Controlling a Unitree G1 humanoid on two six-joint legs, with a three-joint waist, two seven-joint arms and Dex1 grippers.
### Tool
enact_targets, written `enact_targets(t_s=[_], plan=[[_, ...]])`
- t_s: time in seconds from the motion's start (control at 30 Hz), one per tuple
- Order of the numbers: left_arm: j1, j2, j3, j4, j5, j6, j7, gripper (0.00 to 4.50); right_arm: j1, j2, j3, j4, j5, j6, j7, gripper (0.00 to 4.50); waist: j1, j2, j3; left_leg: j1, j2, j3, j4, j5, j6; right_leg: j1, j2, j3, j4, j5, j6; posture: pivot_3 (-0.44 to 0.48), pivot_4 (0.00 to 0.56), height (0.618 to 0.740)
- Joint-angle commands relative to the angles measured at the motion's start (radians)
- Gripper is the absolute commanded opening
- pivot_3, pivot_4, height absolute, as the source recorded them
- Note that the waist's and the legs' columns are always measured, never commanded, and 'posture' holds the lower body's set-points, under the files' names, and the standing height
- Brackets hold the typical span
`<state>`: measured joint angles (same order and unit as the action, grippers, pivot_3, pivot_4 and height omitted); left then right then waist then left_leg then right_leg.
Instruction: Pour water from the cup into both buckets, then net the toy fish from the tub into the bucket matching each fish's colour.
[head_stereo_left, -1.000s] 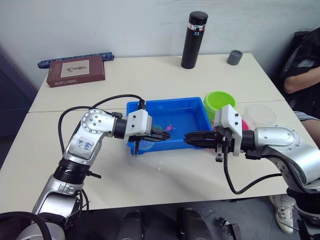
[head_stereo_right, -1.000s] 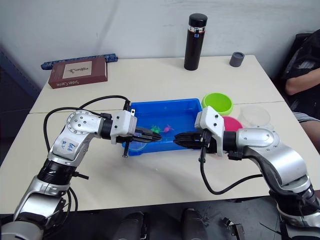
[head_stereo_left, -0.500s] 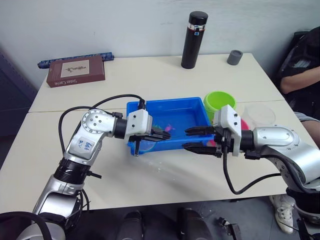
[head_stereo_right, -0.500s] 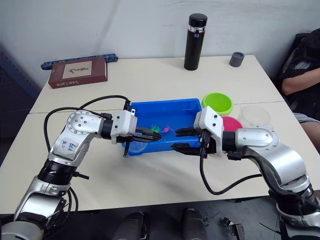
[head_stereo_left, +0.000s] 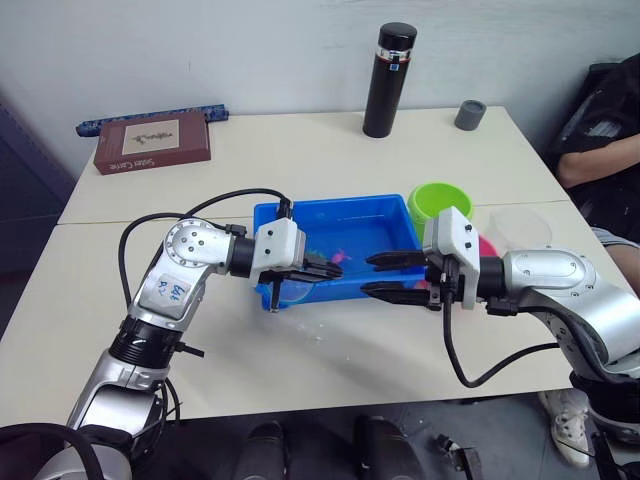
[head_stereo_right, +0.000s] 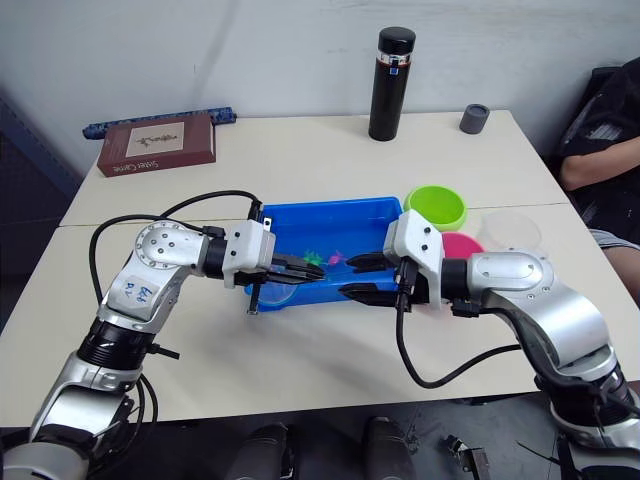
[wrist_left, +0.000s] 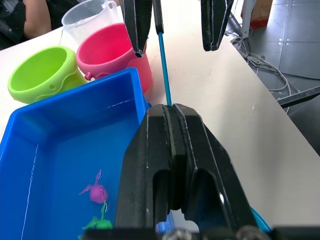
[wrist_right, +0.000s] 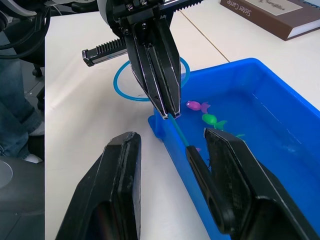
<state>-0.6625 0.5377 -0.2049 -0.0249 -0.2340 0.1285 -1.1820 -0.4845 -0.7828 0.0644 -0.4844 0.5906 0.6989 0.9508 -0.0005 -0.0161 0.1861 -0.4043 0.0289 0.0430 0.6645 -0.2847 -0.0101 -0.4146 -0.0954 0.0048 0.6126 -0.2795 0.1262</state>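
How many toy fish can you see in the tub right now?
2 clearly: a pink fish and a green fish just beside it, both in the water of the blue tub, near the left gripper. More may be hidden behind the grippers.

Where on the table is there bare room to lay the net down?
Bare tabletop lies in front of the tub, and a wide patch between the book and the flask. It is crowded to the right of the tub: green bucket, pink bucket, cup.
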Motion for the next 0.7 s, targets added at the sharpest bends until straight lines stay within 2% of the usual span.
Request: enact_targets(t_s=[0.03, 0.67, 0.7], plan=[[-0.016, -0.001, 0.010, -0.020, -0.011, -0.012, -0.001, 0.00, -0.022, -0.003, -0.014, -0.017, 0.003, -0.019, 0.011, 2.18, 0.000, 0.000, 0.000, 0.000, 0.000, 0.000, 0.000, 0.000, 0.000, 0.000, 0.000, 0.000, 0.000, 0.000, 0.000, 0.000, 0.150, 0.740], [-0.016, -0.003, 0.009, -0.014, -0.007, -0.019, 0.001, 0.00, -0.018, -0.012, -0.019, -0.004, -0.005, -0.023, 0.029, 2.18, 0.000, 0.000, 0.000, 0.000, 0.000, 0.000, 0.000, 0.000, 0.000, 0.000, 0.000, 0.000, 0.000, 0.000, 0.000, 0.000, 0.150, 0.740], [-0.016, -0.003, 0.009, -0.013, -0.007, -0.019, 0.001, 0.00, -0.018, -0.012, -0.019, -0.004, -0.005, -0.023, 0.031, 1.95, 0.000, 0.000, 0.000, 0.000, 0.000, 0.000, 0.000, 0.000, 0.000, 0.000, 0.000, 0.000, 0.000, 0.000, 0.000, 0.000, 0.150, 0.740]])
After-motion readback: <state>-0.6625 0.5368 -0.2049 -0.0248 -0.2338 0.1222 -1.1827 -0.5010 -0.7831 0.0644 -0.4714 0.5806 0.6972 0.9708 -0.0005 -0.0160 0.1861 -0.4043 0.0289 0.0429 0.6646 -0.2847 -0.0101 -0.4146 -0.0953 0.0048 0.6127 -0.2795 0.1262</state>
